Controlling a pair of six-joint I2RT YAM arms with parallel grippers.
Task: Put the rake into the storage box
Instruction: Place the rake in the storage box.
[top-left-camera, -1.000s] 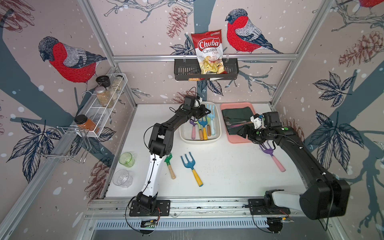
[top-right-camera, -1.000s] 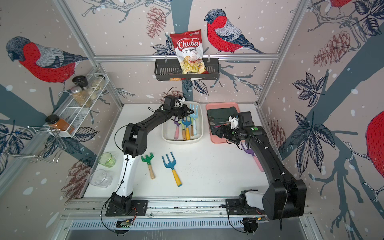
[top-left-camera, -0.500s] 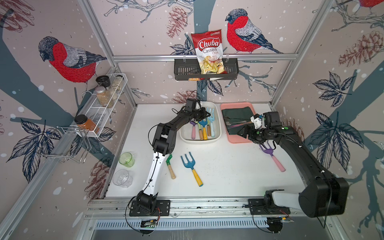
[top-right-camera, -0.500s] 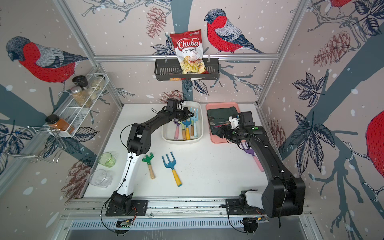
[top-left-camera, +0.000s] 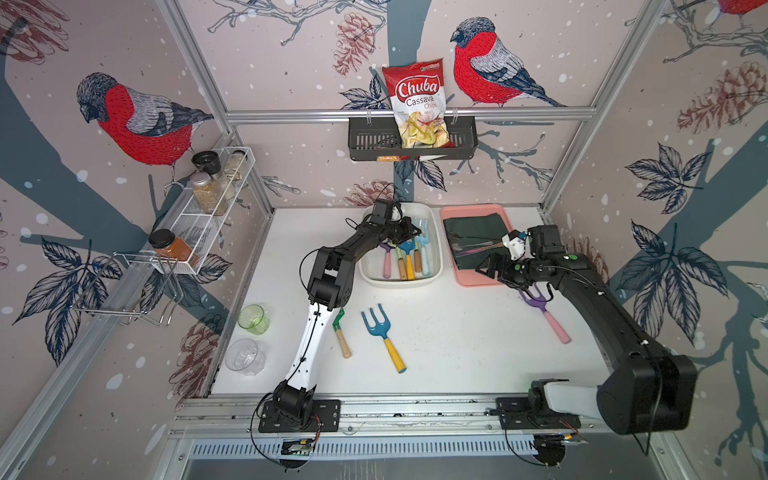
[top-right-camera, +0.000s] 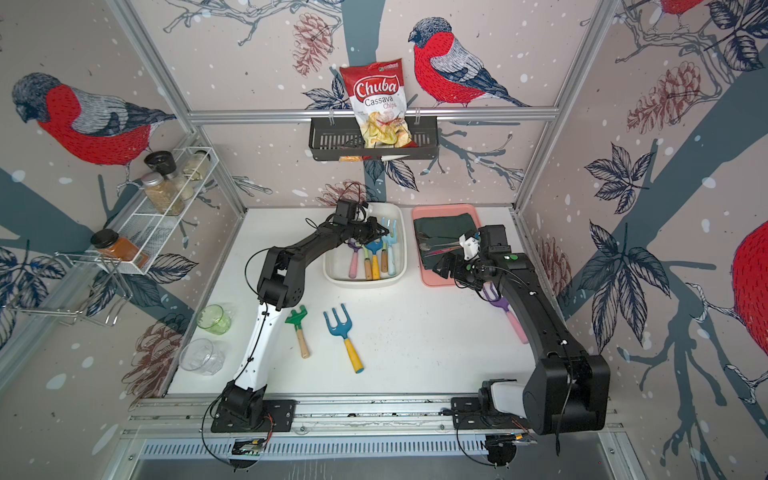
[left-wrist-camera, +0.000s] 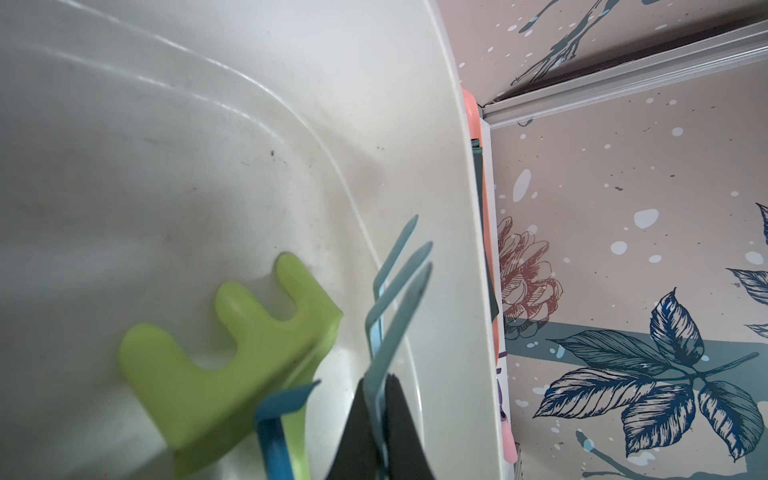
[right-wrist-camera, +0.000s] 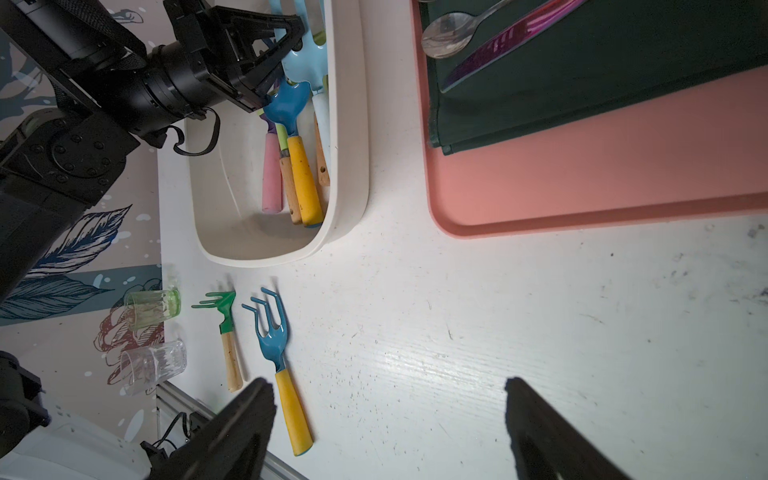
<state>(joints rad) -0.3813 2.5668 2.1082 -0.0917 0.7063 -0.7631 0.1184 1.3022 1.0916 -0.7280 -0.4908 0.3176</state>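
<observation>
Left wrist view gives us the left hand (left-wrist-camera: 376, 386) clenched on the edge of the light-blue rake's head, its tines sticking out past the fingers along the inner right wall of the storage box (left-wrist-camera: 440, 166). In both top views we see that box at the far middle of the desk (top-left-camera: 457, 332), just left of the pink tray (top-left-camera: 469, 278), with the rake among other tools inside it. Our right hand (right-wrist-camera: 388, 386) is released, jaws wide apart above bare desk near the tray. A green rake (top-right-camera: 297, 322) and a blue fork (top-right-camera: 340, 330) lie on the near desk
</observation>
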